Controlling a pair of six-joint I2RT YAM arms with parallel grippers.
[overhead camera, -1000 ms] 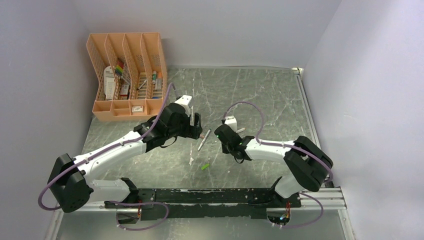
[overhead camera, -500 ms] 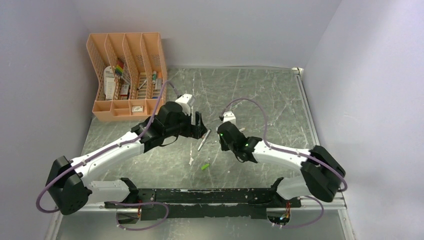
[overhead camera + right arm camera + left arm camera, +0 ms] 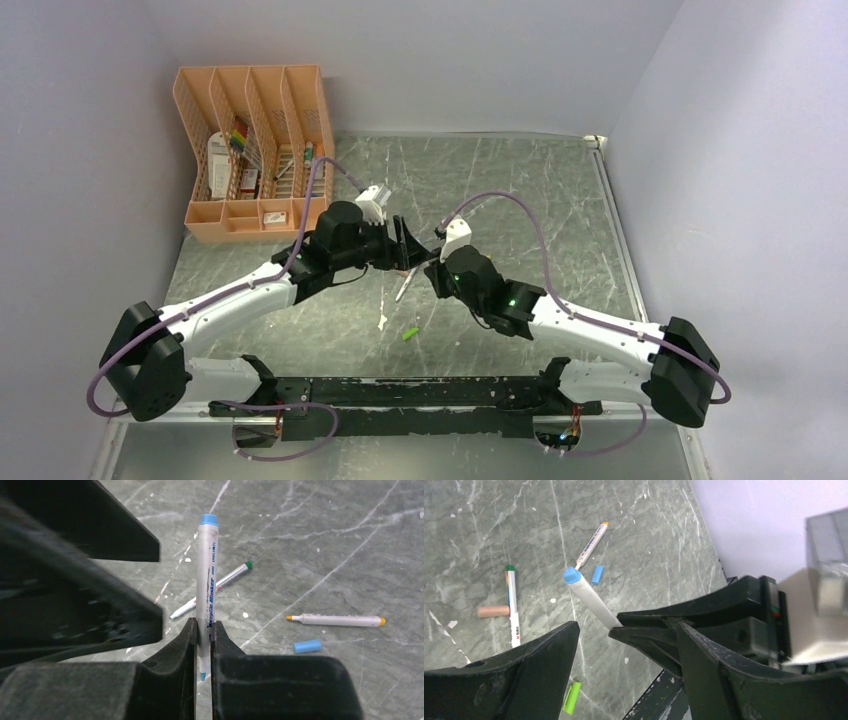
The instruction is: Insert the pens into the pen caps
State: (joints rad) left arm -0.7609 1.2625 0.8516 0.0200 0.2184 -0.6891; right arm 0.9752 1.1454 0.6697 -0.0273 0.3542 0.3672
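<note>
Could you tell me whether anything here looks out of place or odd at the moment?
Nothing is spilled or broken. One oddity: the right gripper clamps the blue pen, yet the left gripper near it is open and empty, while the blue cap lies loose on the table beside the orange pen.

1. Left arm [image 3: 225, 300], right arm [image 3: 590, 322]: white link shells, black joint housings.
2. Purple cable [image 3: 495, 195] loops off each arm.
3. Green LEDs [image 3: 511, 297], R forearm.
4. L gripper fingers [image 3: 524, 680]: matte black, wedge-shaped.
</note>
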